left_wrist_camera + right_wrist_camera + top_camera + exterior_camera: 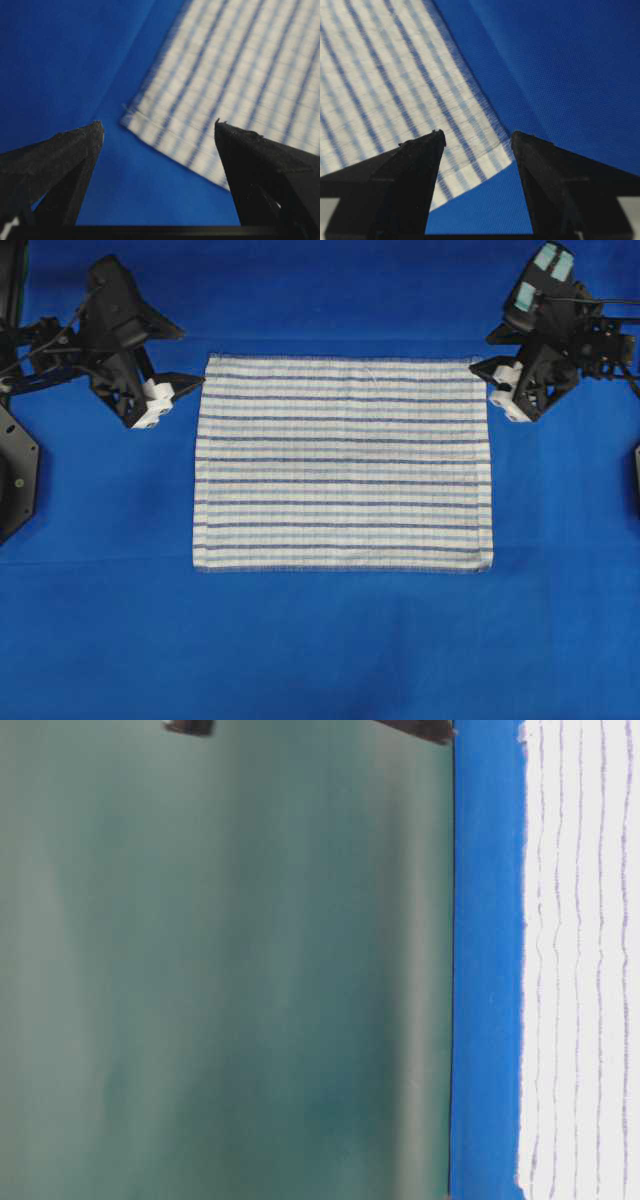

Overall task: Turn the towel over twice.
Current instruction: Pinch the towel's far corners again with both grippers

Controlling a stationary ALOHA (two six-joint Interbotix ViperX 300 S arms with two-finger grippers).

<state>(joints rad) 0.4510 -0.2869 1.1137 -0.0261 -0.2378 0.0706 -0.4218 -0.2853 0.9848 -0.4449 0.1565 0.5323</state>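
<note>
The towel (342, 462), white with thin dark-blue and light-blue stripes, lies flat and spread out in the middle of the blue table covering (320, 640). My left gripper (170, 398) stands open just off the towel's far left corner (131, 114), nothing between its fingers. My right gripper (494, 380) is open at the far right corner, and that corner (495, 157) lies between its two fingertips in the right wrist view. The striped towel (580, 960) also shows in the table-level view, flat on the blue covering (485, 960).
The plain blue covering spreads on all sides of the towel, with wide free room in front. Black arm bases (15, 470) stand at the left edge, and the right arm's links (590, 340) sit at the far right. A green wall (230, 960) backs the table.
</note>
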